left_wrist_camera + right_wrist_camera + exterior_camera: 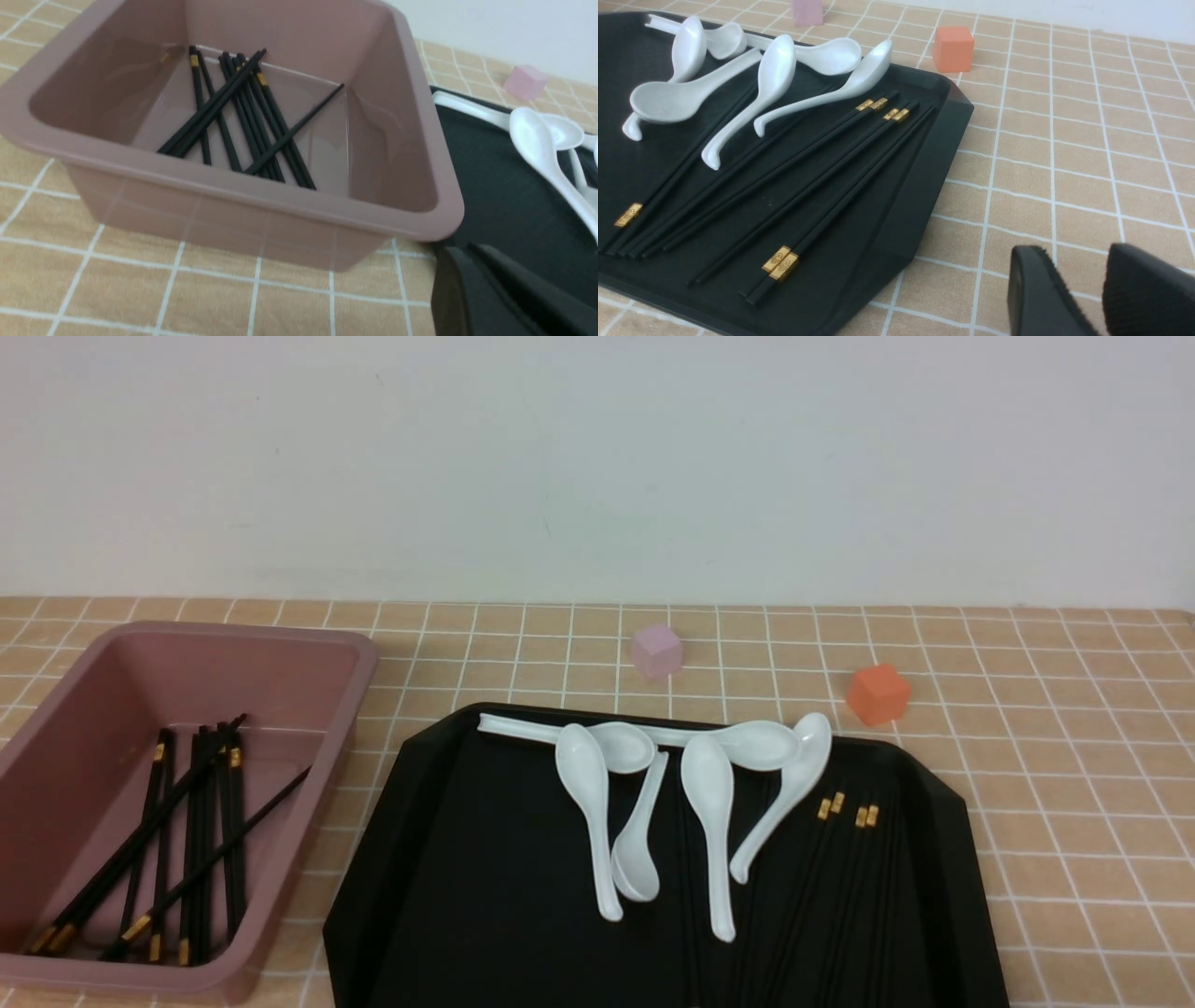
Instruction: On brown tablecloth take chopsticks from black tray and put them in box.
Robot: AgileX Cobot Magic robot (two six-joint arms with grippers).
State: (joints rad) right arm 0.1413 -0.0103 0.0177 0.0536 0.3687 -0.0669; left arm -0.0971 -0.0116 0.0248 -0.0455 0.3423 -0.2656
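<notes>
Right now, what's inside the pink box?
Black chopsticks with gold bands lie inside the dusty-pink plastic box. Some cross over others, so I can't see the covered parts.

Pink box [233,186] on tan grid cloth [215,289], open top. Black chopsticks [275,126] inside, piled loosely, some crossing; a few gold bands visible. Black tray [495,186] just beside box at its three o'clock side, seen from robot's side. White spoons [542,144] on tray, partly cut off by frame. Pale pink cube [526,82] on cloth past tray, one o'clock from spoons' near end. Left tool [495,294] dark, blurred, shut, partly in frame.
</notes>
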